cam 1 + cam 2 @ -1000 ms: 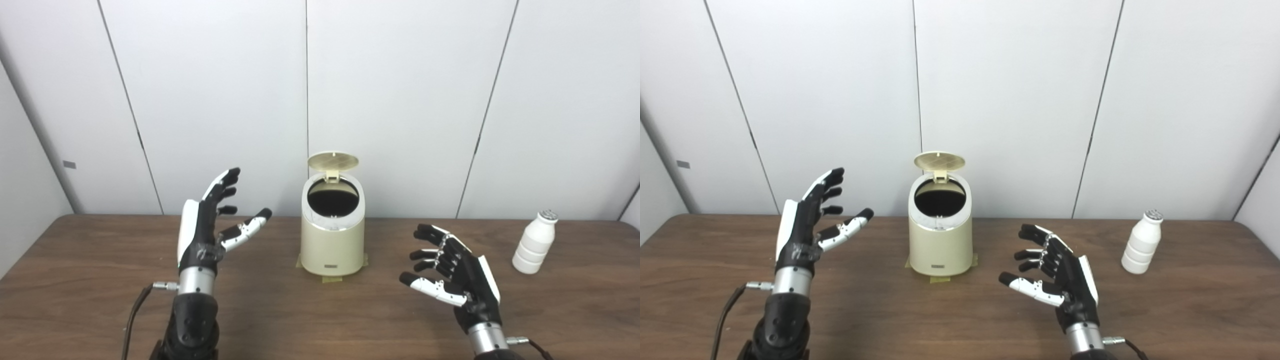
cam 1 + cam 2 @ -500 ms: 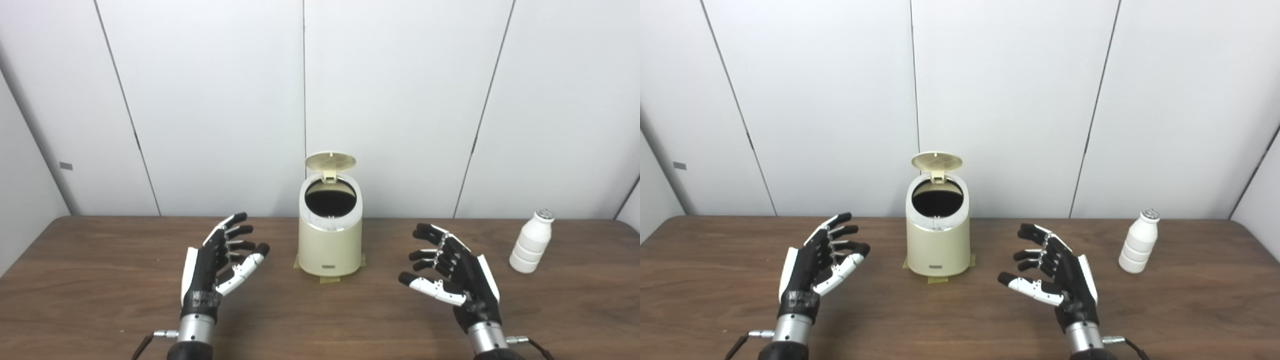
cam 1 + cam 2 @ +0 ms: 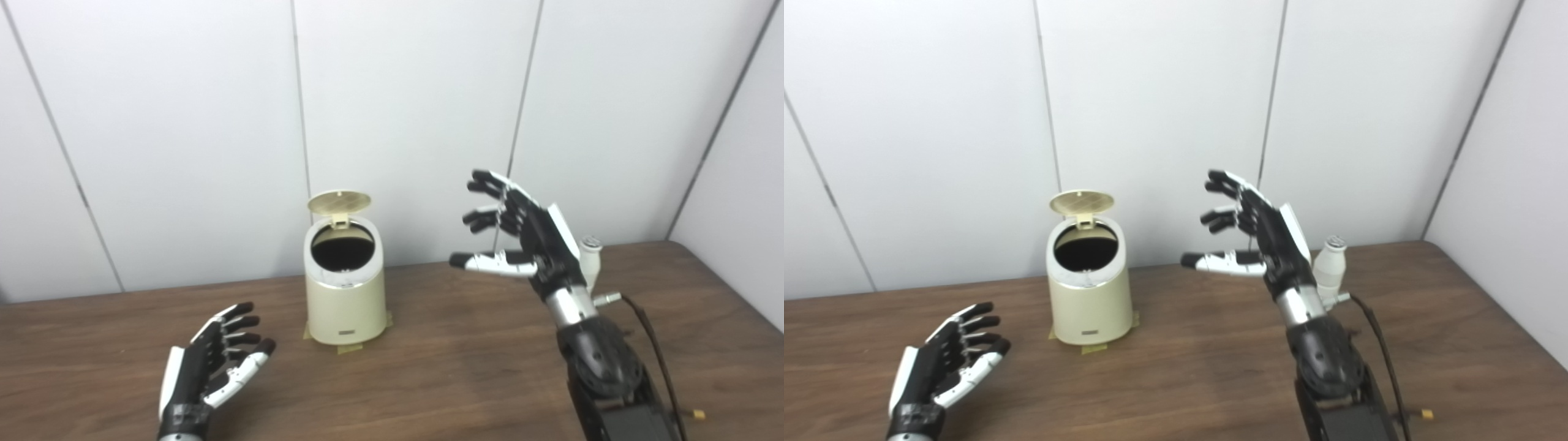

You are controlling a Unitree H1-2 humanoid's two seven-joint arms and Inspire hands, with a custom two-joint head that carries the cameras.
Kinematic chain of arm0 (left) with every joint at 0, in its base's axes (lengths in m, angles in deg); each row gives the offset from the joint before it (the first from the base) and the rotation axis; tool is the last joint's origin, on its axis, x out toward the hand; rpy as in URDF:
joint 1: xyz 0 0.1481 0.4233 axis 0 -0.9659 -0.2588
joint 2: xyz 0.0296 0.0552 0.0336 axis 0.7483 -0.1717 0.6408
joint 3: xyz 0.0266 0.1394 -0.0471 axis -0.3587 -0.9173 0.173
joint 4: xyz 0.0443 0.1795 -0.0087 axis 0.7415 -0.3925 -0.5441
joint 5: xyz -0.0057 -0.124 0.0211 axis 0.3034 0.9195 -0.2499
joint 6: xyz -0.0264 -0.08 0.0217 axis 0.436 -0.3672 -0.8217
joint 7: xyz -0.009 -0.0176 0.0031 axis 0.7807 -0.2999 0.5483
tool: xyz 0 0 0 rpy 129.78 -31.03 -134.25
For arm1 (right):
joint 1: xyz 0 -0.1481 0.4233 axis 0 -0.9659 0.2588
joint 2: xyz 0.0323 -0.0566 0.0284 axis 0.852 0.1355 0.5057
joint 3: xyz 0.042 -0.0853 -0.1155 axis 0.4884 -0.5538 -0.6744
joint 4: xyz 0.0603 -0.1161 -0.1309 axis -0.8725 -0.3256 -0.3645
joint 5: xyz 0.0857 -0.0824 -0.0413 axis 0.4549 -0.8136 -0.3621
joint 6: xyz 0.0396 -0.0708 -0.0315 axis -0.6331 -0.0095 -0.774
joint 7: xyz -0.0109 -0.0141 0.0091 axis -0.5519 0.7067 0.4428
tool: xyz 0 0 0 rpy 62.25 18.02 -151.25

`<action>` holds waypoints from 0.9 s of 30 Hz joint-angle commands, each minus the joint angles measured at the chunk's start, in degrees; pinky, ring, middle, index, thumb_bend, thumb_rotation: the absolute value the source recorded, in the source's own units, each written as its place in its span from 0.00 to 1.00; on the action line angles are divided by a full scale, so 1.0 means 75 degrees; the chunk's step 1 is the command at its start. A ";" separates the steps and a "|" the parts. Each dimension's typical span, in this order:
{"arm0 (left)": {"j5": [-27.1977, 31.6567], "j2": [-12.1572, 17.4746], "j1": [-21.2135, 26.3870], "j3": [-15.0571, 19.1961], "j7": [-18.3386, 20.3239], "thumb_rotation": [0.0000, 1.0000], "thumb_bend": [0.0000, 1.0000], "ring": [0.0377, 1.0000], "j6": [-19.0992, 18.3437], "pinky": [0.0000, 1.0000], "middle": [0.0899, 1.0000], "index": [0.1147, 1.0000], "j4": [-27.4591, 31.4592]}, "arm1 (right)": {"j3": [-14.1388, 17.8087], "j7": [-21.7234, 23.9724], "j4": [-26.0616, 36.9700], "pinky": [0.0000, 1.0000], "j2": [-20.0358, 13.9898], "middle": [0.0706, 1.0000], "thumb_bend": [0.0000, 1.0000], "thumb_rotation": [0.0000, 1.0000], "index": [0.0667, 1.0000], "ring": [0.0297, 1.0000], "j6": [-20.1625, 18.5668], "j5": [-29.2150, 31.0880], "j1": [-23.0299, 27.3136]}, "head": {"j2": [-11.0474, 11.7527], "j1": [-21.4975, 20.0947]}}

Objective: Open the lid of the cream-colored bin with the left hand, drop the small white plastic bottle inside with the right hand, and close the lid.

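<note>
- Presently, the cream-colored bin (image 3: 345, 294) stands upright on the brown counter (image 3: 429, 380), on tape tabs, near the back wall.
- Its lid (image 3: 339, 203) is tipped up on the rear hinge; the round mouth shows dark.
- The left hand (image 3: 211, 373) sits low over the counter, left of the bin and apart from it, fingers spread, holding nothing.
- The right hand (image 3: 520, 236) is raised well above the counter, right of the bin, fingers and thumb spread, empty.
- The small white plastic bottle (image 3: 1329, 269) stands upright on the counter behind the right wrist, partly hidden by it; whether the two touch cannot be told.
</note>
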State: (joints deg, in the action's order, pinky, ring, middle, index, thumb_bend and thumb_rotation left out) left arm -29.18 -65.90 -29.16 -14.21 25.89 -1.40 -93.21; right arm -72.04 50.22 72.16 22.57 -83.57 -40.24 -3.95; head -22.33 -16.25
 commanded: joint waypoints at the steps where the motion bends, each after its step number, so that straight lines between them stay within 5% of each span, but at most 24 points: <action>1: 0.0136 0.0143 0.0323 0.0072 0.0052 0.32 0.69 0.66 0.0223 0.55 0.72 0.79 0.0013 | 0.0159 -0.0157 0.0017 0.53 -0.0313 0.78 0.81 0.17 0.76 0.63 -0.0226 -0.0303 0.0490 | 0.0049 -0.0086; 8: 0.0284 0.0385 0.0416 0.0136 0.0192 0.26 0.62 0.67 0.0679 0.55 0.73 0.80 -0.0373 | 0.0586 -0.0026 -0.0540 0.66 -0.1511 0.80 0.85 0.20 0.74 0.71 -0.0557 -0.0484 0.1299 | 0.0475 -0.0832; 13: 0.0269 0.0452 0.0419 0.0145 0.0197 0.23 0.59 0.69 0.0630 0.56 0.74 0.81 -0.0311 | 0.0756 0.0114 -0.0174 0.66 -0.2179 0.82 0.81 0.16 0.76 0.77 -0.1512 -0.0668 0.1426 | 0.0500 -0.1038; 19: 0.0216 0.0452 0.0401 0.0155 0.0192 0.19 0.56 0.69 0.0393 0.55 0.75 0.82 -0.0131 | 0.1128 0.0531 -0.0099 0.74 -0.2666 0.89 0.78 0.11 0.84 0.83 -0.2263 -0.0191 0.1055 | 0.0441 -0.1109; 27: 0.0290 0.0492 0.0321 0.0177 0.0261 0.13 0.55 0.67 0.0209 0.54 0.74 0.82 0.0088 | 0.1219 0.1112 -0.0537 0.86 -0.3144 0.96 0.92 0.30 0.94 0.92 -0.2285 0.0249 0.0280 | 0.0358 -0.1164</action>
State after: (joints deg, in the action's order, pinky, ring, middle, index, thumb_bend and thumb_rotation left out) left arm -27.52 -62.72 -28.84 -13.10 27.61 -0.25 -94.80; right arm -63.71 58.36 66.66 1.06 -101.03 -38.93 -3.86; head -19.69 -24.87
